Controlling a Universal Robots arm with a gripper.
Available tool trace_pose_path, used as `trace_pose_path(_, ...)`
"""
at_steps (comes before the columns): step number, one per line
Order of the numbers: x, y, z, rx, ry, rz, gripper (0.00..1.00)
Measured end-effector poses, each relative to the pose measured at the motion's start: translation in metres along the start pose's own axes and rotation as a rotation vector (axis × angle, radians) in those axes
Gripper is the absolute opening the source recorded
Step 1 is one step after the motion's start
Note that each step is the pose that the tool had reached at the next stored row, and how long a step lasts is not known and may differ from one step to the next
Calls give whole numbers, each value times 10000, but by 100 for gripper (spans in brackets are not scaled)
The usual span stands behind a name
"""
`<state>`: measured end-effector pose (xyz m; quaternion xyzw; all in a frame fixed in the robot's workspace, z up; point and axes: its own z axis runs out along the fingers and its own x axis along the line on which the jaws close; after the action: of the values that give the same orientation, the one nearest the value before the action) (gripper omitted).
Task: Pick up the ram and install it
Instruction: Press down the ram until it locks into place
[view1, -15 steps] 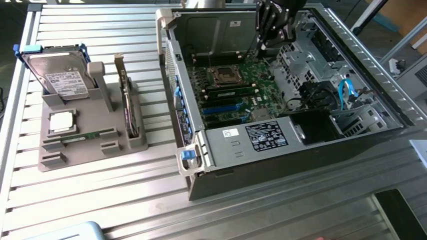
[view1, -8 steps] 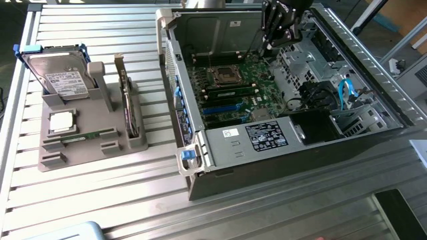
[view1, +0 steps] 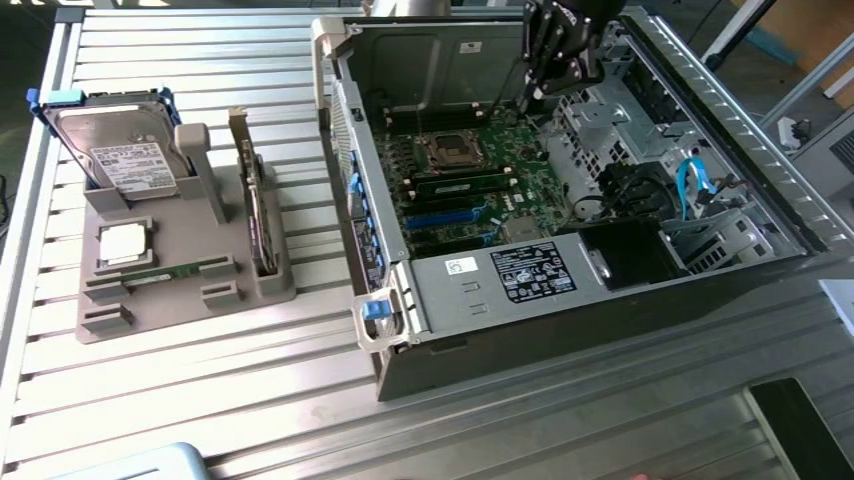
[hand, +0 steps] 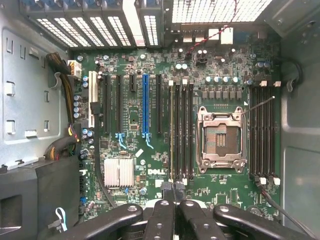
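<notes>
The ram (view1: 180, 272) stands on its long edge in the gray fixture (view1: 174, 303) beside the computer case (view1: 534, 345), long axis pointing at the case, well apart from my clenched, empty-looking gripper (hand: 175, 202) above the case's motherboard (view1: 521, 205).

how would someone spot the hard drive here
On the exterior view's left, beside the open computer case, sits a grey holder. The hard drive stands at its far end: silver, boxy, white-labelled, blue-framed, unlike the thin expansion card beside it.

Over the motherboard (view1: 521, 205) the open-topped case (view1: 441, 290) leaves the tool (view1: 558, 85) clear passage (its walls, the black shroud (view1: 627, 255) and blue cable (view1: 687, 185) hem the exterior view's right).
</notes>
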<state>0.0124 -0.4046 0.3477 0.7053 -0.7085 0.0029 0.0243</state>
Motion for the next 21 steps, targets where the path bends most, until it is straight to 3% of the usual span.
trace_pose_path(5, 0, 19, 2, 95, 5, -174, 11)
trace_pose_path(9, 0, 15, 3, 110, 3, -181, 11)
trace_pose_path(16, 0, -21, 2, 314, -2, -339, 11)
trace_pose_path(21, -1, -21, 20, 326, -1, -340, 11)
